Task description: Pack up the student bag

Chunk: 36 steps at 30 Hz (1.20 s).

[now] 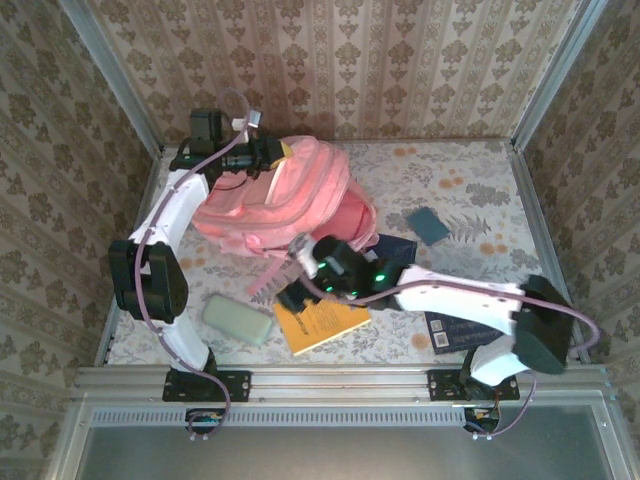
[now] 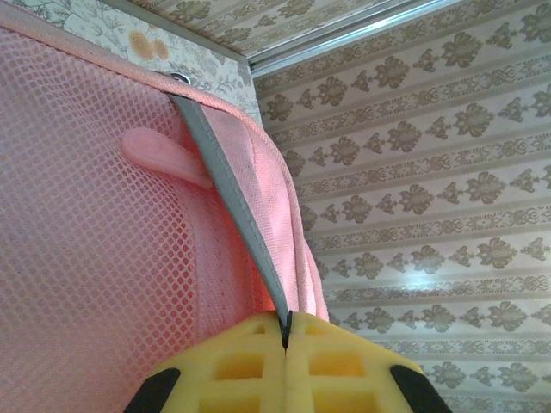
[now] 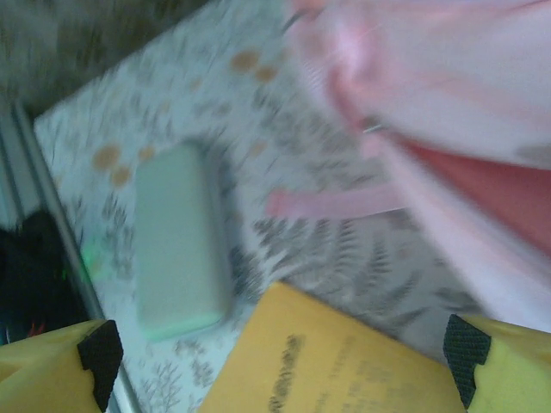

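Note:
The pink student bag (image 1: pixel 285 195) lies at the back centre of the table, its opening facing the near side. My left gripper (image 1: pixel 268 155) is at the bag's top edge. In the left wrist view it (image 2: pixel 285 331) is shut on a grey strip (image 2: pixel 228 189) that runs along the pink mesh (image 2: pixel 95 241). My right gripper (image 1: pixel 296 296) is moving quickly in front of the bag, over an orange notebook (image 1: pixel 325 325). In the blurred right wrist view that gripper (image 3: pixel 284 379) stands open, its fingers wide apart above the notebook (image 3: pixel 344 361).
A pale green case (image 1: pixel 238 320) lies left of the notebook, seen as the green case (image 3: pixel 176 245) from the right wrist. A loose pink strap (image 3: pixel 336 204) trails onto the table. A teal pad (image 1: pixel 427 224), a dark blue book (image 1: pixel 395 248) and a black book (image 1: pixel 455 330) lie to the right.

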### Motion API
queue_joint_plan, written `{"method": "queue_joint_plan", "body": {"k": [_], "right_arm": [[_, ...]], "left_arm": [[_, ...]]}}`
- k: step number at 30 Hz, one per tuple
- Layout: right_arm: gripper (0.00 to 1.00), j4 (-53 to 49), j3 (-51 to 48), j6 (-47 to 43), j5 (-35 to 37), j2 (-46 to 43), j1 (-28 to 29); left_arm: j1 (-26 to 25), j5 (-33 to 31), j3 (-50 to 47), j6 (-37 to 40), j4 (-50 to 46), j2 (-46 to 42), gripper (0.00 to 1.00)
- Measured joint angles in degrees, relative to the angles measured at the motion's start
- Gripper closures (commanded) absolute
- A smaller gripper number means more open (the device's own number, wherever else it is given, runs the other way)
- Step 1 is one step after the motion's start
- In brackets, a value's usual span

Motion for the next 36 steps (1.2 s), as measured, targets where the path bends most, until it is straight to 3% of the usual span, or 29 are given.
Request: {"method": "queue_joint_plan", "body": {"k": [4, 8, 17, 36], "right_arm": [[0.00, -3.0, 6.6, -2.4, -0.3, 12.6, 6.5], [0.00, -5.2, 11.4, -3.1, -0.7, 19.5, 8.3], [0.00, -6.2, 20.7, -3.4, -1.2, 27.0, 9.7], [0.00, -8.9, 26.6, -3.8, 0.7, 36.9, 10.0]], "left_arm": [[0.0, -0.1, -2.4, -0.1, 1.5, 0.0, 1.00], [0.0, -0.1, -4.3, -0.3, 2.4, 0.0, 1.00], [0.5, 0.3, -5.6, -1.9, 5.1, 0.0, 1.00], [2.2, 0.8, -8.1, -6.8, 10.6, 0.0, 1.00]]}}
